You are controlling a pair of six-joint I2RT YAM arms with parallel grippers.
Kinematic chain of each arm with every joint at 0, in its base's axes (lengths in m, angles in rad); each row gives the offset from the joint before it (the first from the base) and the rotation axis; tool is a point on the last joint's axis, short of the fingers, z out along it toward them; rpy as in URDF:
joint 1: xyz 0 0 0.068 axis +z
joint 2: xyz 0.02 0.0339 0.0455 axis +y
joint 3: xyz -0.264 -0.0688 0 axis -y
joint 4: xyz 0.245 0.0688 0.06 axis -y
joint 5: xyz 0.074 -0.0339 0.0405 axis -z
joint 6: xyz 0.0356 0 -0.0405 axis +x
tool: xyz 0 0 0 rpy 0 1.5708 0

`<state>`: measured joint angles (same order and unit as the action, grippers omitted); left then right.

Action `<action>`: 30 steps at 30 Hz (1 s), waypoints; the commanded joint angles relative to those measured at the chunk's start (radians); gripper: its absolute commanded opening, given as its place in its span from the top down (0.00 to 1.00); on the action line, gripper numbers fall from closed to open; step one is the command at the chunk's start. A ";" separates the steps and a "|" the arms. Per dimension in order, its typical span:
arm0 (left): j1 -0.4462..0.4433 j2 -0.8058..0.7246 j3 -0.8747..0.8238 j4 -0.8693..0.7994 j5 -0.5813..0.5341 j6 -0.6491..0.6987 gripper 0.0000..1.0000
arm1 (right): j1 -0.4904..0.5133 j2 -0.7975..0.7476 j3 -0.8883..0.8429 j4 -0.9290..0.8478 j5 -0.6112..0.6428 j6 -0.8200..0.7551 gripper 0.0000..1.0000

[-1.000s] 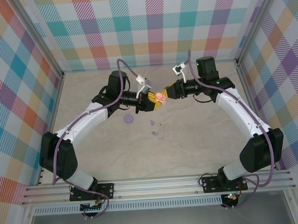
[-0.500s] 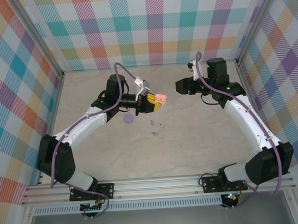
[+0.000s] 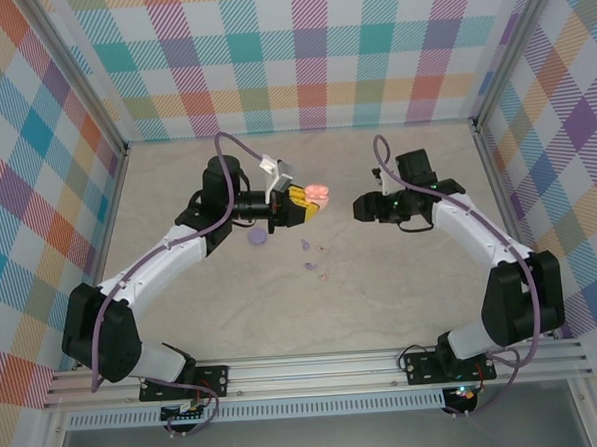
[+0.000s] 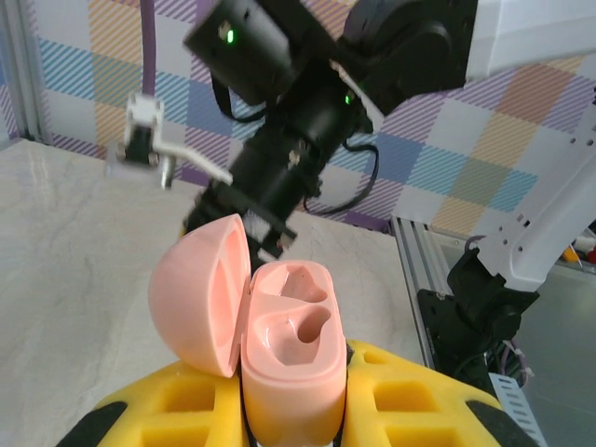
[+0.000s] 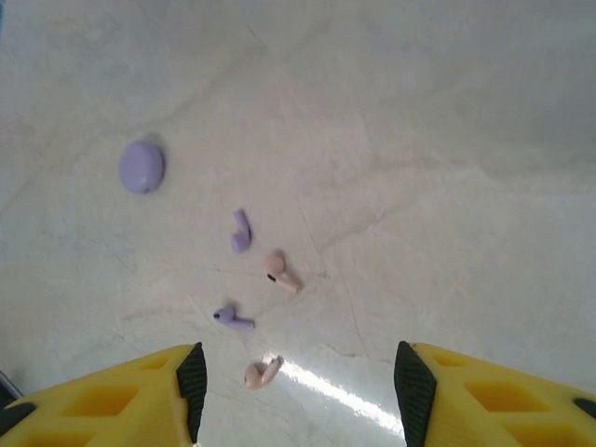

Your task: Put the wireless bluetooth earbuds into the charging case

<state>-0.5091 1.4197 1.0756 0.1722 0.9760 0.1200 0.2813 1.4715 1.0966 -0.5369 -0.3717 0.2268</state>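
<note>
Room: pastel plaid walls on three sides. Pale marbled desk, smooth, probably slick. Jaws of left gripper clamped on open salmon-pink plastic charging case, aloft beyond and right of round purple disc. Jaws of right gripper parted wide, empty, farther right of disc. Four tiny purple and pink-beige plastic earbuds loose on desk just right of disc; likely light, hard and skittish; best pinched across the bulb.

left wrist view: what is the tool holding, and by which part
The left tool holds the open pink charging case by its lower body, between its yellow fingers; the lid is free.
</note>
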 commanded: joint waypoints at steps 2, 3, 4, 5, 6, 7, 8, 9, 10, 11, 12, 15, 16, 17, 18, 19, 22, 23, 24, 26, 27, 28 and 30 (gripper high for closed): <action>-0.014 -0.057 -0.048 0.064 -0.027 -0.039 0.86 | 0.058 0.052 -0.038 0.057 -0.022 0.081 0.43; -0.014 -0.066 -0.057 0.067 -0.032 -0.043 0.86 | 0.073 0.066 -0.042 0.062 -0.014 0.094 0.44; -0.014 -0.073 -0.063 0.068 -0.037 -0.047 0.86 | 0.086 0.080 -0.047 0.069 -0.010 0.100 0.44; -0.014 -0.081 -0.070 0.069 -0.042 -0.051 0.86 | 0.102 0.095 -0.050 0.074 -0.005 0.111 0.45; -0.014 -0.088 -0.075 0.069 -0.043 -0.054 0.86 | 0.116 0.110 -0.052 0.079 0.004 0.118 0.46; -0.014 -0.091 -0.080 0.067 -0.044 -0.055 0.86 | 0.129 0.122 -0.053 0.087 0.008 0.119 0.47; -0.015 -0.099 -0.085 0.065 -0.047 -0.054 0.86 | 0.144 0.136 -0.052 0.092 0.007 0.114 0.47; -0.016 -0.105 -0.090 0.061 -0.053 -0.055 0.86 | 0.159 0.148 -0.048 0.096 0.007 0.103 0.47; -0.016 -0.112 -0.095 0.058 -0.056 -0.055 0.86 | 0.168 0.159 -0.043 0.099 0.007 0.094 0.48; -0.016 -0.120 -0.101 0.054 -0.058 -0.053 0.86 | 0.175 0.174 -0.035 0.099 0.007 0.079 0.48; -0.016 -0.128 -0.104 0.049 -0.059 -0.051 0.86 | 0.182 0.187 -0.024 0.097 0.005 0.056 0.48; -0.016 -0.149 -0.110 0.033 -0.069 -0.045 0.86 | 0.199 0.228 0.018 0.065 0.003 -0.035 0.48; -0.016 -0.156 -0.113 0.033 -0.074 -0.044 0.86 | 0.202 0.242 0.031 0.054 0.008 -0.063 0.49; -0.015 -0.163 -0.115 0.033 -0.076 -0.045 0.86 | 0.202 0.256 0.050 0.035 0.013 -0.092 0.50; -0.015 -0.169 -0.118 0.033 -0.079 -0.044 0.86 | 0.203 0.270 0.069 0.019 0.026 -0.118 0.51; -0.016 -0.174 -0.119 0.032 -0.082 -0.044 0.86 | 0.203 0.279 0.082 0.010 0.034 -0.137 0.51; -0.016 -0.184 -0.126 0.035 -0.085 -0.047 0.86 | 0.203 0.313 0.129 -0.013 0.014 -0.198 0.53; -0.016 -0.186 -0.128 0.034 -0.086 -0.049 0.86 | 0.204 0.329 0.149 -0.029 0.005 -0.215 0.54; -0.016 -0.189 -0.129 0.035 -0.086 -0.049 0.85 | 0.205 0.346 0.169 -0.045 0.004 -0.231 0.54; -0.016 -0.193 -0.130 0.034 -0.084 -0.050 0.86 | 0.209 0.379 0.201 -0.073 -0.002 -0.260 0.55; -0.015 -0.195 -0.132 0.032 -0.085 -0.051 0.86 | 0.209 0.394 0.216 -0.084 -0.005 -0.272 0.55; -0.016 -0.197 -0.132 0.030 -0.086 -0.050 0.86 | 0.212 0.405 0.229 -0.094 -0.007 -0.283 0.55; -0.015 -0.204 -0.134 0.021 -0.083 -0.045 0.85 | 0.220 0.434 0.256 -0.115 -0.002 -0.296 0.54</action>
<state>-0.5095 1.2518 0.9524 0.1864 0.8948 0.0738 0.4870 1.8702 1.3109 -0.5762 -0.3527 0.0036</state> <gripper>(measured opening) 0.218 0.455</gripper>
